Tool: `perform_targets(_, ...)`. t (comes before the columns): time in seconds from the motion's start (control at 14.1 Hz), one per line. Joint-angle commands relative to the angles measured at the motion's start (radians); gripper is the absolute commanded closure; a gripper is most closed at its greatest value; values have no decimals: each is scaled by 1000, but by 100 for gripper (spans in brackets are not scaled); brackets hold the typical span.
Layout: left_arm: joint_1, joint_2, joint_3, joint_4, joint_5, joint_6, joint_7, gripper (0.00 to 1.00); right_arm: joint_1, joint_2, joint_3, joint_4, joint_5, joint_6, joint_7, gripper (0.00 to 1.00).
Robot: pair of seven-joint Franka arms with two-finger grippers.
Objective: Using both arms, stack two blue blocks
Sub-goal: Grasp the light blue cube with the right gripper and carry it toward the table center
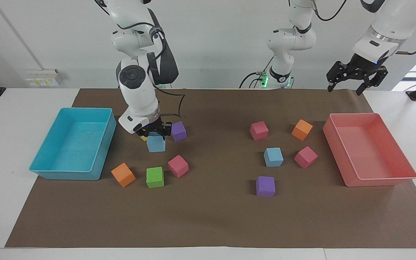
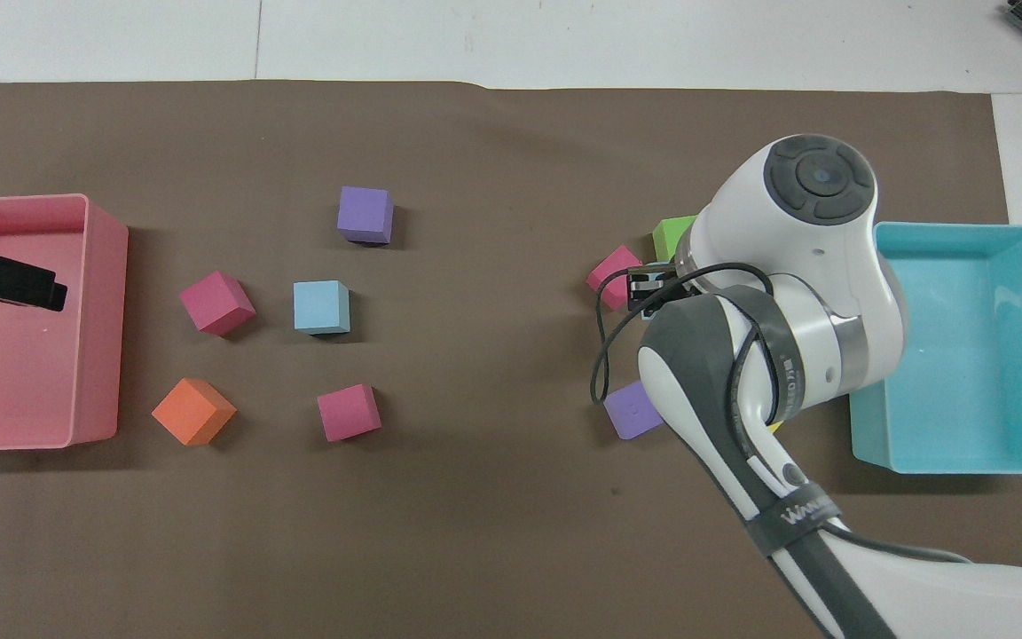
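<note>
My right gripper (image 1: 154,132) is shut on one light blue block (image 1: 156,144) and holds it well above the mat, over the spot beside a purple cube (image 1: 178,130). In the overhead view the right arm hides most of that block, and only slivers of it show by the gripper (image 2: 648,291). The second blue block (image 1: 273,157) sits on the mat among the cubes toward the left arm's end, and it also shows in the overhead view (image 2: 322,307). My left gripper (image 1: 356,80) is open and empty, waiting high by the pink tray.
A turquoise tray (image 1: 42,169) stands at the right arm's end and a pink tray (image 1: 381,181) at the left arm's end. Pink (image 1: 178,165), green (image 1: 155,177) and orange (image 1: 123,174) cubes lie near the held block. A yellow cube (image 1: 143,137) peeks out under the gripper.
</note>
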Motion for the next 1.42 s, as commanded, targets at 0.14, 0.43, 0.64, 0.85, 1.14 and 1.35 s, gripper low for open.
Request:
perform_targets(0.14,13,-18,-9,-14,0,4,5,0,77,142,4,186,56,-22,145,100)
perform_targets(0.43,13,-18,-9,-14,0,5,5,0,123,239,51,246,53,8,219,100)
perform_targets(0.64,14,-18,-9,-14,0,4,6,0,162,283,51,258,53,60,268,100)
perform_targets(0.85,14,-18,-9,-14,0,1,5,0,205,305,50,249,58,103,275,100)
perform_targets(1.14,14,-18,-8,-14,0,4,5,0,208,304,57,206,78,171,278,100)
perform_targets(1.35,13,-16,-9,-14,0,11,5,0,205,308,77,166,79,199,241,100)
